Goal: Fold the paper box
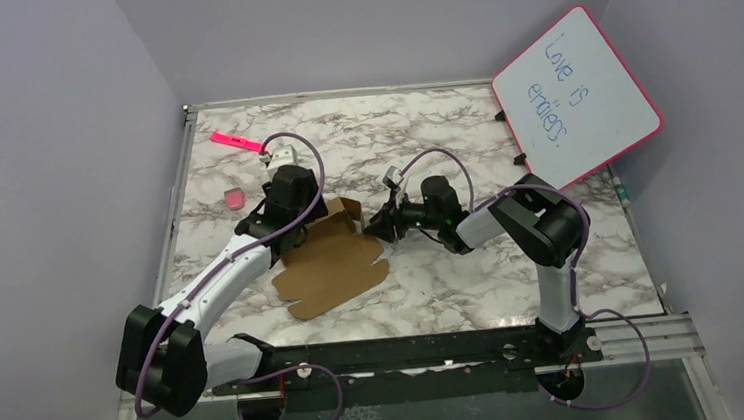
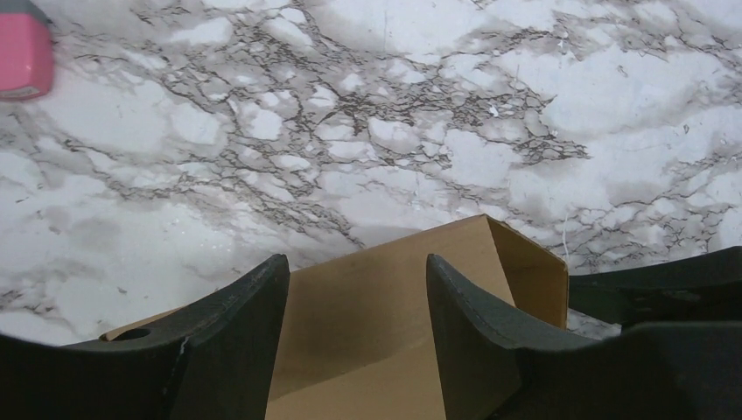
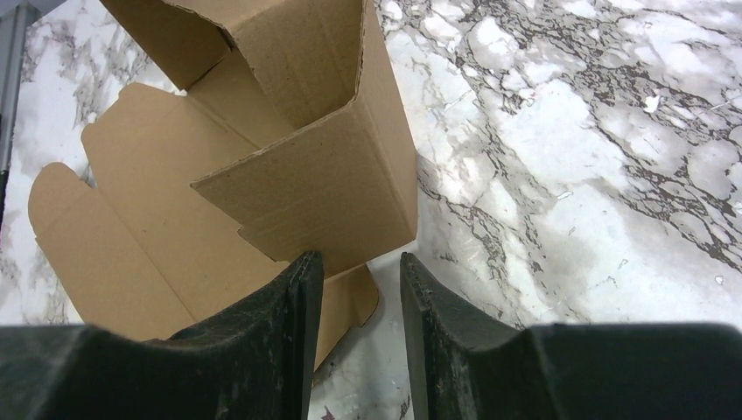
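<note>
**A:** Lilac walls (image 1: 42,146) close in a marbled surface (image 1: 454,284). What's along its left side?

**B:** A pink marker (image 1: 235,139) lies near the far left corner and a pink eraser (image 1: 233,198) by the left edge, both apart from the work. Next comes the left end effector (image 2: 357,262), over the far-left part of the paper box (image 1: 337,263).

**A:** Holding it?

**B:** Not that I can see. Its fingers (image 2: 245,332) stand moderately wide, and flat brown card runs beneath and between them. Nothing looks pinched.

**A:** And the box itself?

**B:** It's around the middle of the surface, a little left of centre, and half made. Most of the sheet lies flat, its long axis slanting from near left toward far right. At the far end a raised side (image 3: 324,175) stands up with a flap.

**A:** The right side?

**B:** The right end effector (image 3: 359,258) comes in low from the right, pointing left. Its jaws are narrow, with nothing gripped between them. Its tips are at the lower corner of that raised side, but I can't tell whether they touch it or fall just shy.

**A:** Which arm is better placed?

**B:** The right one, in my judgement. The raised side lies straight ahead of it, so a leftward push could fold it while the left pins the sheet. Beyond, the pink-framed whiteboard (image 1: 575,99) leans at the far right corner, well apart.
</note>
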Available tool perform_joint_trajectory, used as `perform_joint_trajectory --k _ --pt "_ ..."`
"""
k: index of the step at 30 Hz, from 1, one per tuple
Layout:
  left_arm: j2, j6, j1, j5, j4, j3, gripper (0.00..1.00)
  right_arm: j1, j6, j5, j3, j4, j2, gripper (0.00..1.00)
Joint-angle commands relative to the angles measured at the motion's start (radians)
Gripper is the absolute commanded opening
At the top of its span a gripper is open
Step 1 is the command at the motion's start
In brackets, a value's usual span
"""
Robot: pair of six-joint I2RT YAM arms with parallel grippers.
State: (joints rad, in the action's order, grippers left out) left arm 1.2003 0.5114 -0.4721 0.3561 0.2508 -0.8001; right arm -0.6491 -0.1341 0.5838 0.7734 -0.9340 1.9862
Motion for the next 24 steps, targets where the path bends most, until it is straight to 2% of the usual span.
perform_joint_trajectory --k 1,11,24 --pt "0.049 -0.032 0.007 -0.103 -0.114 0.0 0.62 -0.008 0.033 0.027 0.031 0.017 0.014 0.43" --pt "0.128 -0.059 0.008 -0.199 -0.18 0.016 0.62 -0.015 0.115 0.037 0.121 0.124 0.015 0.44" --pt "0.098 -0.042 0.007 -0.261 -0.242 0.092 0.49 -0.017 0.173 0.045 0.209 0.176 0.048 0.49"
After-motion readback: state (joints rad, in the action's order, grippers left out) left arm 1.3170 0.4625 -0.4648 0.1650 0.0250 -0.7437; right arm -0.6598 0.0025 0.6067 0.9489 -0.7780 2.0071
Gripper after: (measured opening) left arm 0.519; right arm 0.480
